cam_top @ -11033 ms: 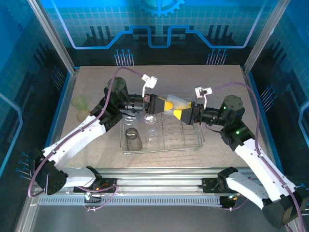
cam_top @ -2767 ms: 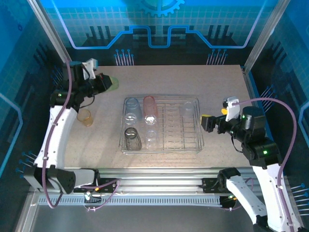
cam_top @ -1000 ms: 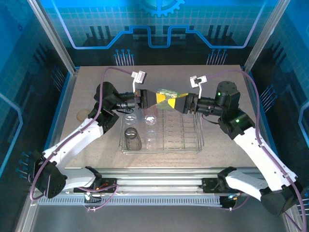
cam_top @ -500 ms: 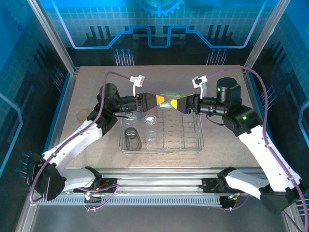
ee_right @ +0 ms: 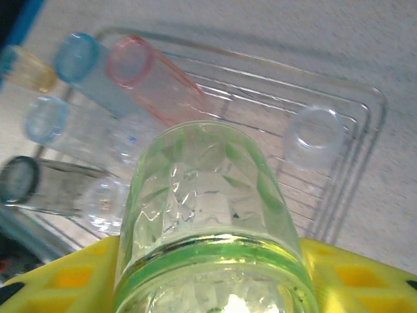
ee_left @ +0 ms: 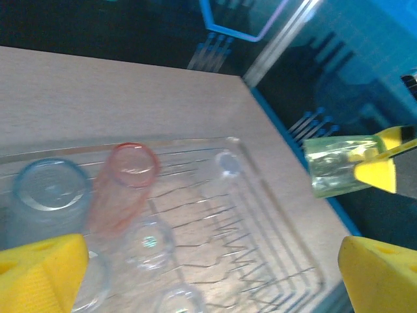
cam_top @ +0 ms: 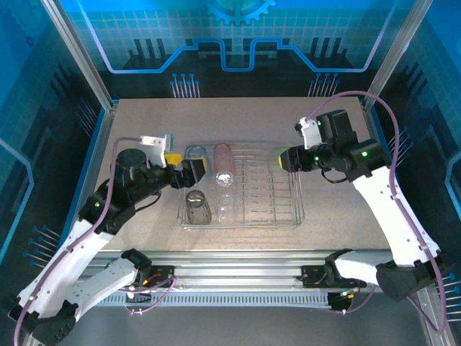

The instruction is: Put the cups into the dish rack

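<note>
We see the right gripper [ee_right: 208, 280] with its jaws clenched on a yellow-green cup [ee_right: 208, 195]. The yellow fingers press both sides of the cup's near end, and the rest of it points away from the wrist. The cup is held in the air above the far right part of the dish rack [cam_top: 300, 209], clear of the wires.

The left gripper [ee_left: 210, 274] is at the rack's left side, aimed right across it. Its jaws are released, spread wide with nothing between them.

The rack sits in the middle of the bench [cam_top: 144, 122]. In its far left corner is the pale blue cup [cam_top: 194, 153]. Just to the right of that the pink cup [cam_top: 223, 162] lies tilted along the wires, its base towards the far side. The smoky dark grey cup [cam_top: 198, 207] is in the near left corner, with a clear cup [cam_top: 225, 205] just to its right. Another small clear cup [ee_right: 316, 134] sits at the far right of the rack, under the held one.

A yellowish cup [ee_right: 25, 68] shows to the left of the pale blue one. We cannot tell whether it stands inside the wires.
</note>
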Motion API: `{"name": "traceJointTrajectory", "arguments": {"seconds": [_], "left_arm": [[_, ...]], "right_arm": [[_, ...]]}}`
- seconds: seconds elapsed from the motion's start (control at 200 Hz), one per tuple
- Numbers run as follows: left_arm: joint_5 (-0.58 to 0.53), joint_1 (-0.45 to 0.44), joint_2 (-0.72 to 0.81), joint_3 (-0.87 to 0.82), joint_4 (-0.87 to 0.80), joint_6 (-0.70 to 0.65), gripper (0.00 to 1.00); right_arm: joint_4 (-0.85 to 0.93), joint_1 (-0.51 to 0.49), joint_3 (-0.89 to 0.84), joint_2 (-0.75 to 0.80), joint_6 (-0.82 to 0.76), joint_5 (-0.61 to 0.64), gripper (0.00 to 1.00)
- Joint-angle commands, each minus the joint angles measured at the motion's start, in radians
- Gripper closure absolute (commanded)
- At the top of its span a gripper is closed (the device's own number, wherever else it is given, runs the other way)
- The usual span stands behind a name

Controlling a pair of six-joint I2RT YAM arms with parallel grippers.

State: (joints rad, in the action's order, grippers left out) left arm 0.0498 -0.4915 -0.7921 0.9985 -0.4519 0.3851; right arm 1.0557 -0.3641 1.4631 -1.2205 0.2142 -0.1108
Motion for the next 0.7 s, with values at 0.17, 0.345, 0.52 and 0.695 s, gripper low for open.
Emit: {"name": "traceJointTrajectory", "arguments": {"seconds": [0.17,0.345,0.52,0.695], "left_arm": [[-0.167,0.006,0.142,-0.146,-0.101,-0.054,0.01],[-0.170,0.005,0.166,-0.183,-0.097,-0.049,0.01],[-0.209,0.005,0.179,-0.182,-0.112,-0.061,0.00],[-0.225,0.005,0.216,-0.199,-0.099,-0.060,0.01]], "right_arm": [[0.037,0.014,-0.005,-0.107,-0.068,0.128,0.91],[0.018,0.006,-0.039,-0.179,-0.067,0.144,0.92],[-0.006,-0.006,-0.073,-0.226,-0.070,0.168,0.94],[-0.038,-0.022,-0.103,-0.272,-0.068,0.169,0.94]]}}
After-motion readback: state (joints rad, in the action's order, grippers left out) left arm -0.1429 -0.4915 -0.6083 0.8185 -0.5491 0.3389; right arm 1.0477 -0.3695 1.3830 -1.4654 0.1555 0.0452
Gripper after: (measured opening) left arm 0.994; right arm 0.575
